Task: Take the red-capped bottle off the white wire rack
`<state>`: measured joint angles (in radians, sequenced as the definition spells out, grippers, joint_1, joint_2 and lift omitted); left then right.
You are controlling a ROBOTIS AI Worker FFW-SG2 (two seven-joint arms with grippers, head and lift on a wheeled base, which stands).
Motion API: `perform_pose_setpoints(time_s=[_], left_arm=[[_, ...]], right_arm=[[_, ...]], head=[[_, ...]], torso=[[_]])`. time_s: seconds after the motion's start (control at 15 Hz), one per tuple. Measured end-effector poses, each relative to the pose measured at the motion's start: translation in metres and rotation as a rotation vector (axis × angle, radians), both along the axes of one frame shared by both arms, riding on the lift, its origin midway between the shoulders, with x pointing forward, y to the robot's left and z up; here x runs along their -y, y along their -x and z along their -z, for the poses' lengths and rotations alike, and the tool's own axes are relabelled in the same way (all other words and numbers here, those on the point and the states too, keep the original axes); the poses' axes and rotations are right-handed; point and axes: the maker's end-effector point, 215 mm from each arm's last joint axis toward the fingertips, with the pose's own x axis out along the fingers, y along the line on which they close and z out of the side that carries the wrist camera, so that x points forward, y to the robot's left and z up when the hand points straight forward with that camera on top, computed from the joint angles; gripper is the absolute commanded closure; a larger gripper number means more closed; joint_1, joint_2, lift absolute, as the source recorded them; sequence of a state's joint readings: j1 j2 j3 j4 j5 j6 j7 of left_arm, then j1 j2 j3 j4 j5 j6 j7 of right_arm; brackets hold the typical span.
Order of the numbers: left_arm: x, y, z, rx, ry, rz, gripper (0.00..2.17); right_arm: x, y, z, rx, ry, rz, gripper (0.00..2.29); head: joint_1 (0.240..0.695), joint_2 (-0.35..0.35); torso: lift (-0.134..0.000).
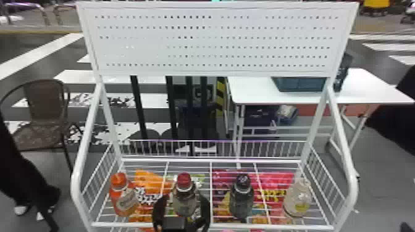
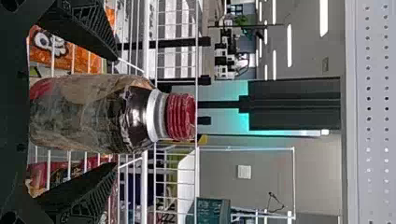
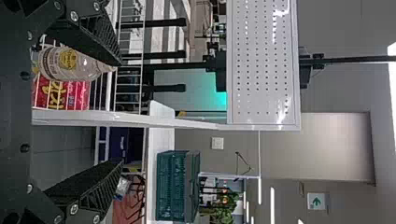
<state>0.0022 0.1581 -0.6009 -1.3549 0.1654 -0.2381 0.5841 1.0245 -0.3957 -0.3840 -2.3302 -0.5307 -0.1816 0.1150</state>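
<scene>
My left gripper (image 1: 181, 213) is at the front edge of the white wire rack (image 1: 213, 225) in the head view, its fingers on either side of the red-capped bottle (image 1: 184, 197). In the left wrist view the red-capped bottle (image 2: 93, 112) stands between the spread fingers of the left gripper (image 2: 116, 112), with a gap on each side; the bottle's base is hidden. The right gripper (image 3: 122, 112) is open in the right wrist view, nothing between its fingertips, the rack's side post beyond it and a clear bottle (image 3: 70, 64) behind one finger.
An orange bottle (image 1: 123, 197) stands left of the red-capped one; a dark-capped bottle (image 1: 241, 197) and a pale bottle (image 1: 297, 197) stand to its right. Snack bags (image 1: 154, 182) lie under the rack's wires. A perforated panel (image 1: 213, 40) rises at the back, with a white table (image 1: 253, 92) behind.
</scene>
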Motion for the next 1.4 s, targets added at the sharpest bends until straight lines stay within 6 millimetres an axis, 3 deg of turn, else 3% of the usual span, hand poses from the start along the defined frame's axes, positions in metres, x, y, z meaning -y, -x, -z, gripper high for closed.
perform_pose_setpoints(time_s=[0.2, 0.27, 0.47, 0.53, 0.67, 0.93, 1.13, 1.27, 1.4], left_arm=[[0.002, -0.011, 0.006, -0.01, -0.014, 0.003, 0.1], [0.001, -0.014, 0.008, -0.012, -0.018, 0.004, 0.32], [-0.002, -0.016, 0.007, -0.012, -0.014, -0.002, 1.72], [-0.003, -0.016, 0.005, -0.01, -0.01, -0.007, 1.96], [-0.007, -0.015, 0.001, -0.006, 0.001, -0.022, 2.1], [-0.007, -0.009, -0.01, 0.008, 0.015, -0.016, 2.1], [-0.003, 0.006, -0.036, 0.001, -0.002, 0.009, 2.09], [-0.016, 0.024, -0.061, -0.036, -0.057, 0.013, 2.09], [-0.045, 0.042, -0.089, -0.051, -0.096, -0.006, 2.09]], right_arm=[[0.005, 0.001, 0.0, -0.003, 0.009, 0.006, 0.17], [0.006, 0.001, 0.0, -0.003, 0.012, 0.008, 0.17], [0.008, -0.001, -0.002, -0.003, 0.016, 0.006, 0.17], [0.008, -0.002, -0.002, -0.003, 0.016, 0.005, 0.17], [0.009, -0.004, -0.001, -0.007, 0.017, 0.004, 0.17], [0.009, -0.009, 0.002, -0.018, 0.016, 0.006, 0.17], [0.01, -0.011, 0.005, -0.025, 0.016, 0.007, 0.17], [0.011, -0.013, 0.006, -0.028, 0.016, 0.01, 0.17], [0.011, -0.014, 0.009, -0.03, 0.013, 0.01, 0.17]], head=[[0.499, 0.0], [0.499, 0.0], [0.499, 0.0], [0.499, 0.0], [0.499, 0.0], [0.499, 0.0], [0.499, 0.0], [0.499, 0.0], [0.499, 0.0]], torso=[[0.0], [0.0], [0.0], [0.0], [0.0], [0.0], [0.0], [0.0], [0.0]])
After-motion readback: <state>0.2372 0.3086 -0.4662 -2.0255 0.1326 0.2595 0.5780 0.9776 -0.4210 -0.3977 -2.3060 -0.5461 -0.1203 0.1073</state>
